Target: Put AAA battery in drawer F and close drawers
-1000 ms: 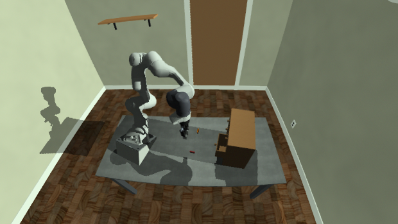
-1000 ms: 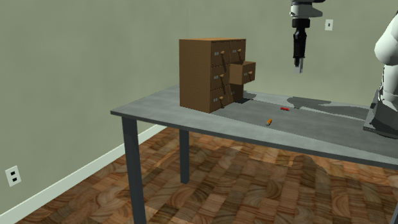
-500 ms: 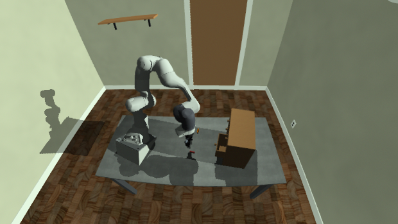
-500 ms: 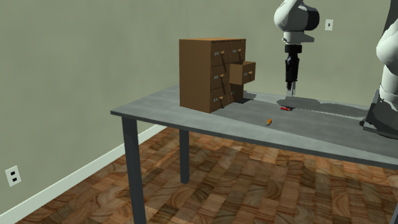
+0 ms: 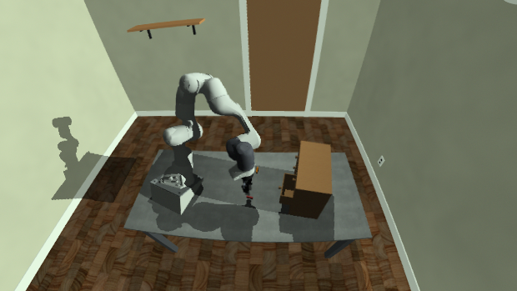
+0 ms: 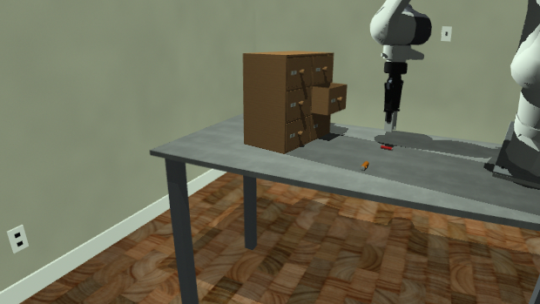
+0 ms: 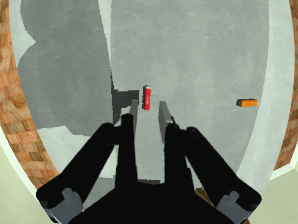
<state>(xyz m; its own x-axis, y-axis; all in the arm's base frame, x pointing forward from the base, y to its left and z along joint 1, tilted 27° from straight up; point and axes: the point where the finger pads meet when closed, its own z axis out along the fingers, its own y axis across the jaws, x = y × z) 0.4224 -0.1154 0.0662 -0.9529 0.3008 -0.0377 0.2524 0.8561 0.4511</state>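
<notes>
A slim red battery [image 5: 249, 198] [image 6: 386, 147] [image 7: 147, 98] lies on the table. My gripper [image 5: 248, 193] [image 6: 390, 129] [image 7: 148, 109] points down just above it, its fingers partly open with nothing held; in the wrist view the battery shows between the fingertips. The brown chest [image 5: 314, 168] [image 6: 264, 101] stands upright, its drawers facing the arm's side. One drawer [image 5: 286, 199] [image 6: 320, 100], middle row and right column in the exterior view, is pulled well out. The others look pushed in. The drawer letters are too small to read.
An orange cylinder [image 5: 257, 170] [image 6: 365, 165] [image 7: 247, 103], perhaps another battery, lies on the table [image 5: 217, 193] [image 6: 209, 140] to one side of the gripper. The open drawer juts out towards the arm, above table height. A wall shelf [image 5: 167, 25] is far behind.
</notes>
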